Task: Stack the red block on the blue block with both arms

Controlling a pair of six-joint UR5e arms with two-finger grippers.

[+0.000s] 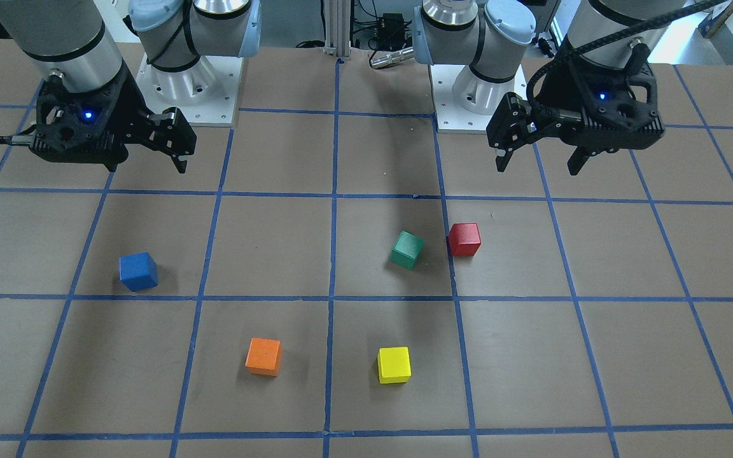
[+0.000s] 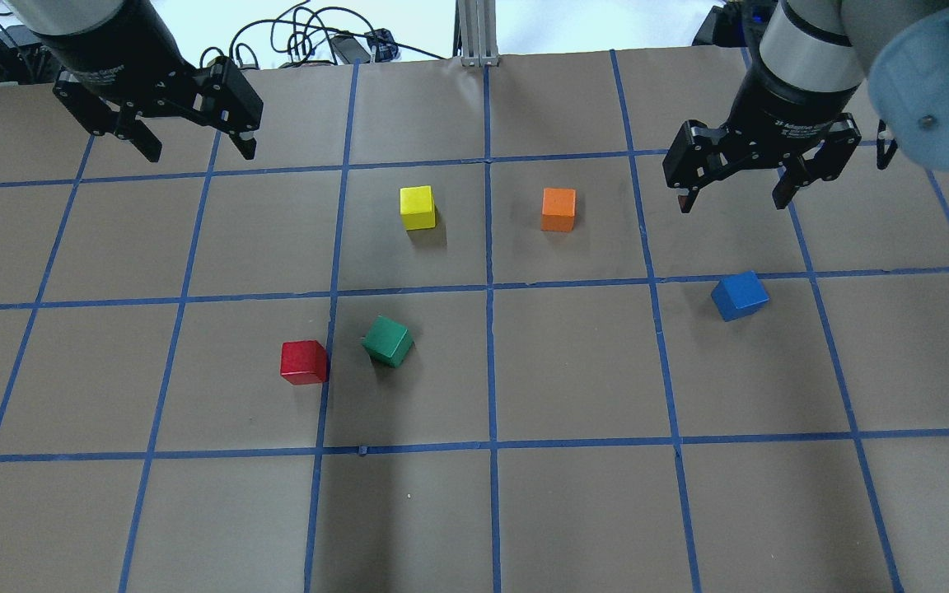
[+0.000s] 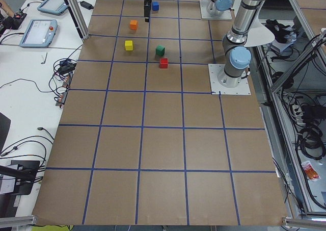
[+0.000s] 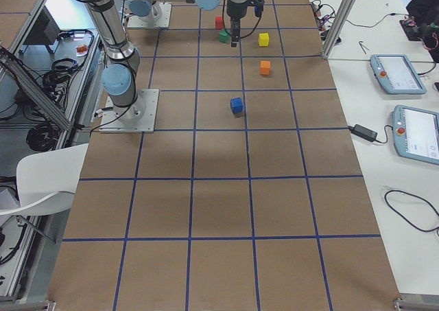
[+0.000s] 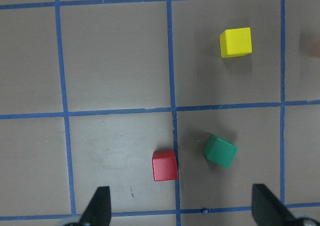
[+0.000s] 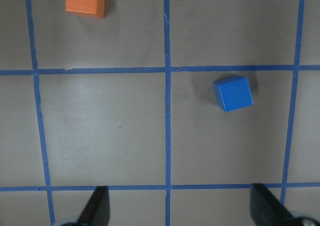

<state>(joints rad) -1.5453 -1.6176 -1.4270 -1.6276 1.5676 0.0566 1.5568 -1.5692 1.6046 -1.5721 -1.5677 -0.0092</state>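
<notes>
The red block (image 2: 303, 362) sits on the brown table left of centre and also shows in the front view (image 1: 464, 239) and the left wrist view (image 5: 164, 165). The blue block (image 2: 739, 296) sits on the right side and shows in the front view (image 1: 138, 271) and the right wrist view (image 6: 233, 93). My left gripper (image 2: 198, 152) is open and empty, raised above the table nearly over the red block. My right gripper (image 2: 731, 202) is open and empty, raised nearly over the blue block.
A green cube (image 2: 388, 341) lies tilted close to the red block's right. A yellow cube (image 2: 418, 207) and an orange cube (image 2: 558, 209) sit near the far middle. The arm bases (image 1: 188, 83) stand at the robot's edge. Blue tape lines grid the table.
</notes>
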